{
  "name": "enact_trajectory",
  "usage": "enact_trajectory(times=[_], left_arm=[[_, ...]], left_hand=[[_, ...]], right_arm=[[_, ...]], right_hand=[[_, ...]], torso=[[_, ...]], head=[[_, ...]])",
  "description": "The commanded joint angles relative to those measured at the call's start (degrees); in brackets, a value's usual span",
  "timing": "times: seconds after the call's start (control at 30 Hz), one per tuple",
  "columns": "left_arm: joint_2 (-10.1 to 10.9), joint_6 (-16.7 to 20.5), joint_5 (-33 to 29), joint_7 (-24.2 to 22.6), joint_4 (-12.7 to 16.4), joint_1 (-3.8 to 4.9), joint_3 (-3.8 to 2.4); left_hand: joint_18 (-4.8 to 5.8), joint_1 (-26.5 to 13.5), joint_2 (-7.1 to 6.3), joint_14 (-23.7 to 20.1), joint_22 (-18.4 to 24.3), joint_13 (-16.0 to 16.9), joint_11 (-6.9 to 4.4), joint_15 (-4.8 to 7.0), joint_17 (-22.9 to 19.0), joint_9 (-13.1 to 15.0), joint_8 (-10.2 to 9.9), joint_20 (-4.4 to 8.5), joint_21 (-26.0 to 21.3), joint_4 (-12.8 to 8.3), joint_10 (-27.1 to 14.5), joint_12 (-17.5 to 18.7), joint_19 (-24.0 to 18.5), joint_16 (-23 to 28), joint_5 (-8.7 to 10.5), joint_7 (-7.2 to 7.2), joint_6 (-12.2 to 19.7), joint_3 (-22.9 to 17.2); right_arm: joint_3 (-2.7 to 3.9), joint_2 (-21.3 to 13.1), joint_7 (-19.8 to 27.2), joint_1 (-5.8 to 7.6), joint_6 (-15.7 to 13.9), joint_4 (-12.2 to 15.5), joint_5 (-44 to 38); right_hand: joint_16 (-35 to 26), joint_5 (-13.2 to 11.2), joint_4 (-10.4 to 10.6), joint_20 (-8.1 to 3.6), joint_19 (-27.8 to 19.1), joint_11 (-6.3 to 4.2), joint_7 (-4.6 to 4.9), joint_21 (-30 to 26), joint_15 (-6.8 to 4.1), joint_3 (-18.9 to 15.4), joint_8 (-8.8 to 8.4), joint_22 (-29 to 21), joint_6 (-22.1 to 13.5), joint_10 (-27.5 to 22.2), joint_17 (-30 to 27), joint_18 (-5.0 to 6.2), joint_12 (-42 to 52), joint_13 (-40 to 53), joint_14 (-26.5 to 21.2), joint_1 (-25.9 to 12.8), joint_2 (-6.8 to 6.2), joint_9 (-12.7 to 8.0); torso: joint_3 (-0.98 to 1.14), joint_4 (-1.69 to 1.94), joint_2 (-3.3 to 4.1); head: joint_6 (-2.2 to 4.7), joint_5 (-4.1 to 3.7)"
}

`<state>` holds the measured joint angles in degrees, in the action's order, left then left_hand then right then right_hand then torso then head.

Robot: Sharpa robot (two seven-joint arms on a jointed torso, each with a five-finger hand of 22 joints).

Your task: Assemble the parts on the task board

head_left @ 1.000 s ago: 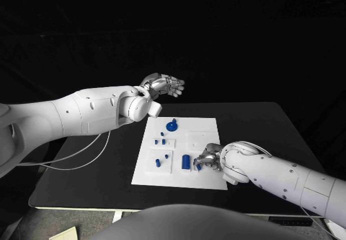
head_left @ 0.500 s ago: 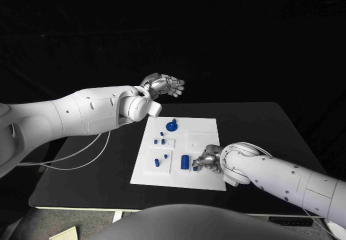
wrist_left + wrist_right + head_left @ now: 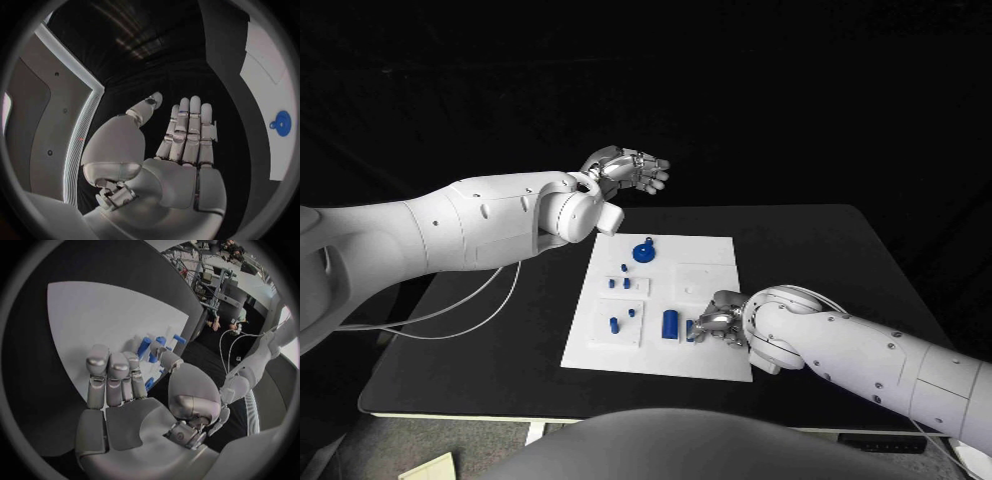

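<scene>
The white task board (image 3: 711, 250) lies mid-table with several blue parts on it: a round knobbed part (image 3: 643, 252) at its far end, small pegs (image 3: 612, 284) in the middle, and an upright cylinder (image 3: 671, 322) near the front. My right hand (image 3: 718, 320) hovers low over the board's front right, fingers stretched out together, just right of the cylinder and a small blue piece (image 3: 691, 333). In the right wrist view my right hand (image 3: 119, 385) lies flat over the board (image 3: 106, 315), with blue parts (image 3: 145, 346) by the thumb. My left hand (image 3: 625, 168) hangs raised beyond the board's far left corner, fingers straight (image 3: 187, 130), holding nothing.
A thin white cable (image 3: 459, 310) loops on the black table left of the board. In the left wrist view the board (image 3: 265, 75) and its round blue part (image 3: 280, 123) show off to one side. Bare black table surrounds the board on the right and front.
My right hand has slid slightly nearer the board's front edge, staying beside the cylinder and the small piece. The left arm has not moved.
</scene>
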<state>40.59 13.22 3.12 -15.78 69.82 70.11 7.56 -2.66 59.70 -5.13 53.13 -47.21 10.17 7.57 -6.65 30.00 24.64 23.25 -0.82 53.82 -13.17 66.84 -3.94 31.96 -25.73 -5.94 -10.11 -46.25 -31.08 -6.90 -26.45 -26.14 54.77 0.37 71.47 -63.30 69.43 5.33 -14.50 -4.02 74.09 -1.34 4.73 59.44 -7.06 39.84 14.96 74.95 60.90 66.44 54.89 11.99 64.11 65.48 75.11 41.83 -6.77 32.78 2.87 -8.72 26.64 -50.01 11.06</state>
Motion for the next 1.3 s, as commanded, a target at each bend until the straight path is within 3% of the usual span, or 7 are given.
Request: enact_trajectory(times=[0.03,0.43,0.63,0.73,0.87,0.93,1.3], left_arm=[[-0.09,-0.65,0.18,-0.38,0.04,0.06,-0.05],[-0.22,-0.68,0.18,-0.35,-0.05,0.06,-0.05],[-0.19,-0.65,0.18,-0.35,-0.05,0.06,-0.05],[-0.14,-0.62,0.19,-0.33,-0.05,0.06,-0.04],[-0.18,-0.65,0.19,-0.33,-0.07,0.06,-0.04],[-0.18,-0.67,0.19,-0.32,-0.07,0.06,-0.04],[-0.2,-0.64,0.2,-0.32,-0.07,0.06,-0.04]], left_hand=[[-1.19,-0.11,-0.19,0.34,-0.09,-0.09,0.0,-0.14,0.07,-0.07,0.35,-0.2,-0.33,0.44,-0.08,-0.11,-0.15,0.4,-0.01,0.15,0.37,0.02],[-1.19,-0.08,-0.17,0.35,-0.12,-0.1,0.0,-0.14,0.13,-0.09,0.37,-0.21,-0.34,0.45,-0.09,-0.11,-0.16,0.45,-0.01,0.15,0.38,0.0],[-1.19,-0.08,-0.17,0.35,-0.13,-0.11,0.01,-0.15,0.16,-0.1,0.37,-0.21,-0.34,0.45,-0.09,-0.11,-0.17,0.48,-0.01,0.15,0.39,0.0],[-1.19,-0.08,-0.17,0.35,-0.13,-0.11,0.01,-0.15,0.17,-0.11,0.37,-0.21,-0.34,0.46,-0.09,-0.12,-0.17,0.49,-0.01,0.14,0.39,0.0],[-1.19,-0.08,-0.17,0.36,-0.14,-0.12,0.01,-0.15,0.19,-0.12,0.38,-0.22,-0.35,0.47,-0.09,-0.12,-0.17,0.5,-0.01,0.14,0.39,0.0],[-1.19,-0.08,-0.18,0.36,-0.15,-0.12,0.01,-0.15,0.2,-0.12,0.38,-0.22,-0.35,0.47,-0.09,-0.12,-0.17,0.51,-0.01,0.14,0.4,0.01],[-1.2,-0.08,-0.18,0.37,-0.17,-0.13,0.01,-0.15,0.25,-0.14,0.4,-0.22,-0.36,0.48,-0.09,-0.12,-0.18,0.55,-0.01,0.14,0.4,0.01]], right_arm=[[-0.01,-0.07,1.63,-0.06,1.36,0.44,0.01],[-0.01,-0.39,1.74,-0.09,1.38,0.86,-0.54],[-0.01,-0.3,1.67,-0.09,1.31,0.38,-0.7],[-0.01,-0.17,1.67,-0.1,1.36,0.29,-0.7],[-0.01,-0.01,1.58,-0.1,1.18,0.11,-0.35],[-0.01,0.1,1.53,-0.1,1.05,-0.04,0.05],[-0.01,0.14,0.88,-0.1,2.12,-0.53,0.07]], right_hand=[[-0.35,0.25,-1.0,-0.24,0.0,-0.11,0.17,-0.12,-0.35,-0.75,-0.1,0.04,-0.11,-0.13,0.1,3.01,0.19,-0.02,-0.02,0.74,-0.2,0.08],[-0.43,-1.47,-1.53,-0.24,0.04,-0.17,0.11,-0.33,-0.41,-1.94,-0.02,-0.08,0.01,-0.05,0.14,3.01,0.19,-0.07,0.01,2.04,-0.25,0.09],[-0.47,-2.52,-1.07,-0.26,0.06,-0.27,0.02,-0.46,-0.5,-1.44,0.09,-0.15,0.19,0.03,0.17,3.01,0.19,-0.1,-0.01,2.86,1.78,0.13],[-0.48,-2.52,-0.25,-0.28,0.04,-0.33,-0.04,-0.56,-0.55,-0.4,0.15,-0.22,0.25,0.06,0.19,3.01,0.16,-0.13,-0.04,3.24,4.41,0.17],[-0.47,-2.52,0.19,-0.21,-0.07,-0.34,-0.06,-0.56,-0.56,1.21,0.2,-0.16,0.29,0.11,0.25,3.01,0.17,-0.13,-0.09,3.73,5.9,0.22],[-0.47,-2.52,1.73,-0.05,-0.08,-0.32,-0.04,-0.58,-0.53,2.05,0.25,-0.16,0.4,0.13,0.26,3.01,0.15,-0.15,-0.1,2.97,6.92,0.24],[-0.35,-2.53,3.57,0.06,-0.06,-0.36,-0.09,-0.3,-0.56,4.58,0.36,0.08,0.5,0.25,0.4,3.01,0.26,-0.09,-0.09,2.07,7.39,0.35]], torso=[[0.0,-0.02,0.02],[-0.05,-0.03,0.06],[-0.03,0.01,0.0],[-0.02,0.0,0.01],[-0.01,0.0,0.02],[-0.01,0.0,0.02],[-0.02,-0.01,0.0]], head=[[0.01,-0.03],[0.01,0.02],[0.01,-0.03],[0.01,-0.03],[0.01,-0.04],[0.01,-0.04],[0.01,-0.05]])
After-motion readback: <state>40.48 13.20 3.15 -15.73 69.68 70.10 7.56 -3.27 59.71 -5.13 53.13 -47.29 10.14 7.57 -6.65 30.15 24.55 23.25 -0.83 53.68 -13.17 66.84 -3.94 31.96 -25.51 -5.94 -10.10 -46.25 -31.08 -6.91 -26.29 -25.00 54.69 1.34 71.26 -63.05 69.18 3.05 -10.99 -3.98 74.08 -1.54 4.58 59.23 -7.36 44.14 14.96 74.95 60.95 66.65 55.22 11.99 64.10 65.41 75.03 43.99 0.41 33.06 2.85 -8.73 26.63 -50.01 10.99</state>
